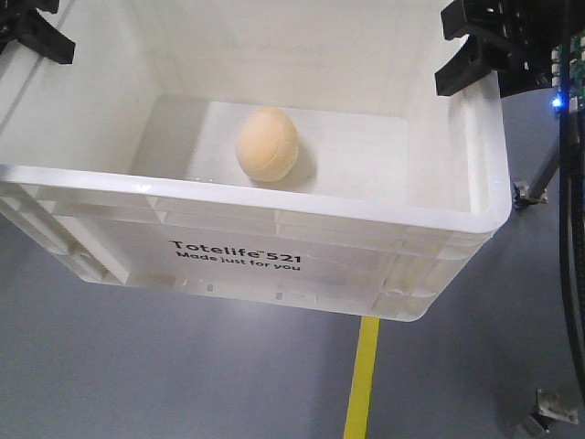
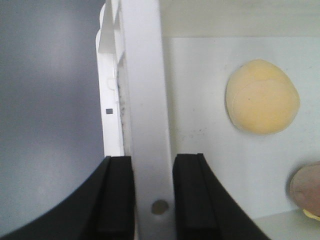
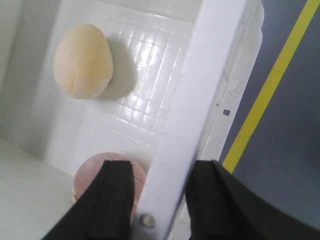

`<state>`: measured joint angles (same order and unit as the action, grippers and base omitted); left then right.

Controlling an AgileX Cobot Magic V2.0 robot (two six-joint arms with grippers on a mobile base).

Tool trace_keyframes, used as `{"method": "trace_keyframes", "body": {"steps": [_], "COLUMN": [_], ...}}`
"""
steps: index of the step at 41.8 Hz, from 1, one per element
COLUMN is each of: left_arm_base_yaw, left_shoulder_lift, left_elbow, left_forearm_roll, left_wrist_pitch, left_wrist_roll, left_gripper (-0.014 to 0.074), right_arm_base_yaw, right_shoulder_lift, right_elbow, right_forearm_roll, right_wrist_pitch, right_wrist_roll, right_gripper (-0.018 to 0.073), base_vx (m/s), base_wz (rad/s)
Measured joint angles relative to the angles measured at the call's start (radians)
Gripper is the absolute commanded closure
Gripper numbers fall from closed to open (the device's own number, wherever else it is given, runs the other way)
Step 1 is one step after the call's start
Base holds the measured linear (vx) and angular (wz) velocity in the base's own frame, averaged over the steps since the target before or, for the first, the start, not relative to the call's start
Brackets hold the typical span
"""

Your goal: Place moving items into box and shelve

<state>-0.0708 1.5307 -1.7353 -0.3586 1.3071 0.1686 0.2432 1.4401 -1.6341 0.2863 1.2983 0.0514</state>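
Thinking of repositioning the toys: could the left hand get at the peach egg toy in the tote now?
Probably not: the left hand is shut on the rim of the tote, seemingly holding it up, though the peach egg toy lies uncovered.

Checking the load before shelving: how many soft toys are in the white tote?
2. A peach toy lies mid-floor in the tote; a pinkish-brown toy sits at the floor's edge, seen only from the wrists. More may be hidden.

Matte black left gripper (image 2: 153,200) and right gripper (image 3: 156,200), flat pads (image 2: 116,200), angular finger mounts. Green circuit board (image 1: 573,48), blue LED (image 1: 557,102), black cables (image 1: 576,274) at right arm.
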Motion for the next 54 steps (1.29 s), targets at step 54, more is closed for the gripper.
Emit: {"method": "trace_keyframes", "body": {"steps": [54], "left_arm_base_yaw": [0.000], "left_shoulder_lift": [0.000], "left_elbow": [0.000], "left_forearm_roll": [0.000], "left_wrist_pitch": [0.000], "left_wrist_roll": [0.000], "left_gripper": [0.0596], "right_arm_base_yaw": [0.000], "right_shoulder_lift": [0.000], "right_elbow": [0.000], "right_forearm_roll": [0.000], "right_wrist_pitch": [0.000], "right_wrist_roll": [0.000], "right_gripper": [0.0559], "base_vx": [0.55], "base_wz": [-0.08]}}
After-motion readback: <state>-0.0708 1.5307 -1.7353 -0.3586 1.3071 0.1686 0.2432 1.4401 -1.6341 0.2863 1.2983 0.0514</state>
